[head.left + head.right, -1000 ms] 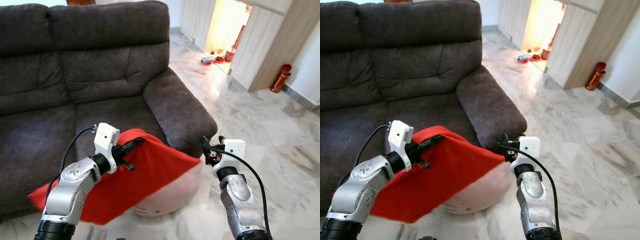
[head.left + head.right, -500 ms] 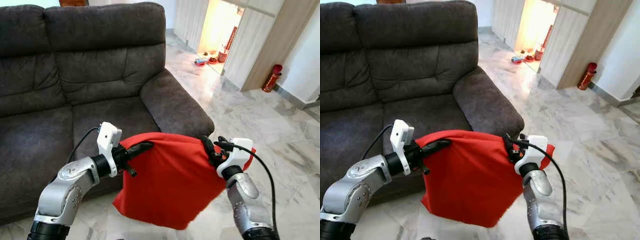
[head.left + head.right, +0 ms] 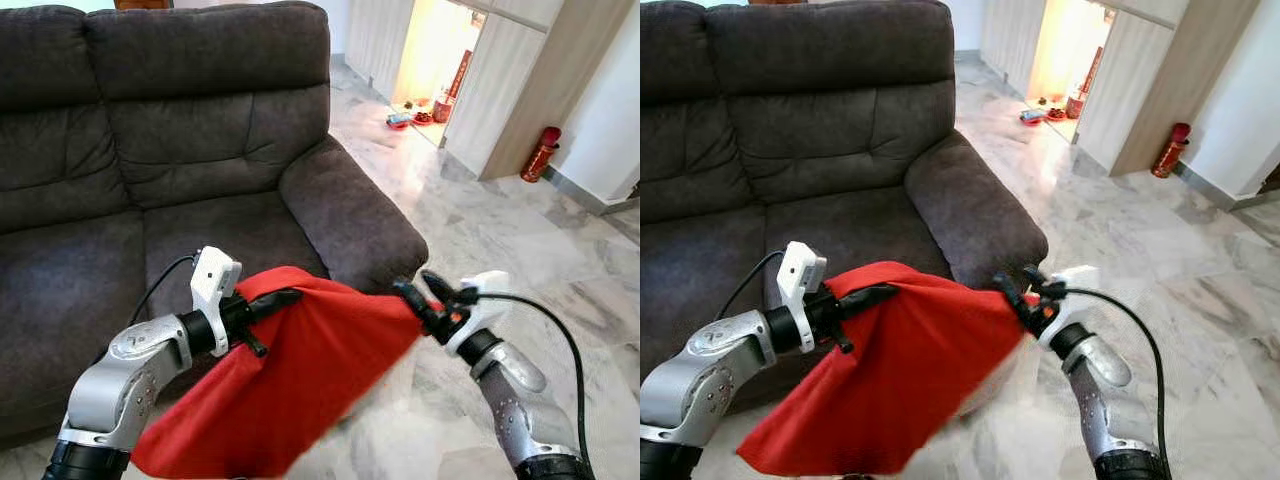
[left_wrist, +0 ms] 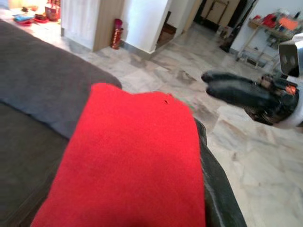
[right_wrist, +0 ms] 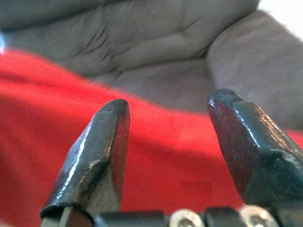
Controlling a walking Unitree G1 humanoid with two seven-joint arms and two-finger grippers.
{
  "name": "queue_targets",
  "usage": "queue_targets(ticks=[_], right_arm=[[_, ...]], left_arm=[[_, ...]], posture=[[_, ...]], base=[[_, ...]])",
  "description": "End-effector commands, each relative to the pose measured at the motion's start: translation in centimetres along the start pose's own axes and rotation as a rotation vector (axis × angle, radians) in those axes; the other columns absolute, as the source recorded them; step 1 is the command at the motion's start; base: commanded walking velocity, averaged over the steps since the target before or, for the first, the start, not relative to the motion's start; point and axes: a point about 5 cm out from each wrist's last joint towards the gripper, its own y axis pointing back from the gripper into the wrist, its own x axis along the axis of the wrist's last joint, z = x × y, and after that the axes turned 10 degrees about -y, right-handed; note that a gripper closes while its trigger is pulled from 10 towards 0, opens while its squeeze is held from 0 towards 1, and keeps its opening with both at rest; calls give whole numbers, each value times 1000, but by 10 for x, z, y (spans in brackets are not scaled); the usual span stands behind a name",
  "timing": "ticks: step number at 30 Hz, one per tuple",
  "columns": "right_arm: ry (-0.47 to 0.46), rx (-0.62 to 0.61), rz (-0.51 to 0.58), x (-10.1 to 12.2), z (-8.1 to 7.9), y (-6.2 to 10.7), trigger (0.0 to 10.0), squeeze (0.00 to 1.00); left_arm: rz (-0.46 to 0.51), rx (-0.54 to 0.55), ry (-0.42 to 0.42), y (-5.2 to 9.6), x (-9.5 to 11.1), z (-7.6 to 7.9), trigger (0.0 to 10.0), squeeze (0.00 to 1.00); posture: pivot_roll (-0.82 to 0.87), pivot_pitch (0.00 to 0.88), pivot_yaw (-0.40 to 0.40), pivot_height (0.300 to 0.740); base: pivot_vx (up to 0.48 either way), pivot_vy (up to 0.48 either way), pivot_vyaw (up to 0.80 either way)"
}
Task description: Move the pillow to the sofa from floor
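Note:
The red cloth [image 3: 290,390] hangs in front of the dark grey sofa [image 3: 200,130], above the floor, sagging toward the lower left. My left gripper [image 3: 275,298] is shut on its upper edge; in the left wrist view red fabric [image 4: 132,151] lies over one black finger [image 4: 213,184]. My right gripper [image 3: 412,296] is at the cloth's right corner, just in front of the sofa's armrest [image 3: 350,215]. Its two fingers stand apart in the right wrist view, the gripper [image 5: 170,101] open with the cloth behind them. Seen from the left wrist, a small gap separates it from the cloth.
The sofa seat [image 3: 80,290] lies just behind the cloth. Marble floor [image 3: 500,250] stretches to the right. A red fire extinguisher [image 3: 540,155] stands by a wooden panel, and small items lie in the lit doorway [image 3: 420,110].
Half a second ago both grippers held the cloth spread flat between them. Now the right gripper has opened and the cloth has dropped, sagging to the lower left from the left gripper.

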Motion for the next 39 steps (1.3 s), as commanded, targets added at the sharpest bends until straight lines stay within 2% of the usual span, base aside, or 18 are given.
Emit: queue_targets(ticks=[1, 3, 7, 13, 15, 16, 17, 18, 27, 28, 29, 31, 32, 34, 39], right_arm=[[15, 18, -59, -6, 3, 5, 10000, 0], [28, 56, -135, -17, 2, 10, 10000, 0], [33, 97, -218, -28, 4, 16, 10000, 0], [30, 11, -216, -31, 16, 16, 10000, 0], [-1, -13, -187, -29, 18, 14, 10000, 0], [-8, -16, -176, -28, 18, 13, 10000, 216], [-14, -19, -167, -27, 18, 12, 10000, 561], [-27, -27, -153, -26, 18, 10, 10000, 1000], [-4, -82, -110, -16, 26, 5, 10000, 1000], [1, -75, -110, -15, 26, 5, 10000, 616], [34, -61, -122, -11, 27, 5, 10000, 0], [49, -56, -128, -9, 28, 6, 10000, 0], [76, -41, -126, -2, 30, 5, 10000, 0], [95, -16, -116, 8, 30, 4, 10000, 0], [138, 55, -118, 19, 26, 2, 10000, 0]], left_arm=[[128, -41, -83, 3, 33, 5, 10000, 0], [123, -45, -94, 7, 35, 5, 10000, 0], [121, -67, -106, 10, 38, 7, 10000, 0], [142, -85, -106, 9, 43, 9, 10000, 0], [168, -100, -95, 9, 47, 10, 10000, 0], [174, -103, -94, 10, 49, 10, 10000, 0], [179, -106, -92, 10, 50, 10, 10000, 0], [194, -112, -86, 11, 52, 10, 10000, 0], [194, -140, -96, 20, 55, 10, 10000, 0], [188, -141, -100, 21, 55, 10, 10000, 0], [174, -149, -111, 23, 55, 11, 10000, 0], [169, -154, -114, 23, 55, 11, 10000, 0], [110, -168, -134, 24, 48, 12, 10000, 0], [79, -191, -131, 24, 41, 15, 10000, 0], [82, -214, -126, 21, 39, 20, 10000, 0]], posture=[[60, 0, -90, 740], [69, 0, -93, 740], [73, 0, -95, 740], [74, 0, -97, 740], [75, 0, -96, 740], [75, 0, -96, 740], [75, 0, -96, 740], [76, 0, -97, 740], [83, 0, -108, 740], [84, 0, -108, 740], [84, 0, -109, 740], [84, 0, -109, 740], [83, 0, -109, 740], [80, 0, -108, 740], [79, 0, -109, 740]], base=[[0, 0, 0], [0, 0, 0], [0, 0, 0], [0, 0, 0], [0, 0, 0], [0, 0, 0], [0, 0, 0], [0, 0, 0], [0, 0, 0], [0, 0, 0], [0, 0, 0], [0, 0, 0], [0, 0, 0], [0, 0, 0], [0, 0, 0]])
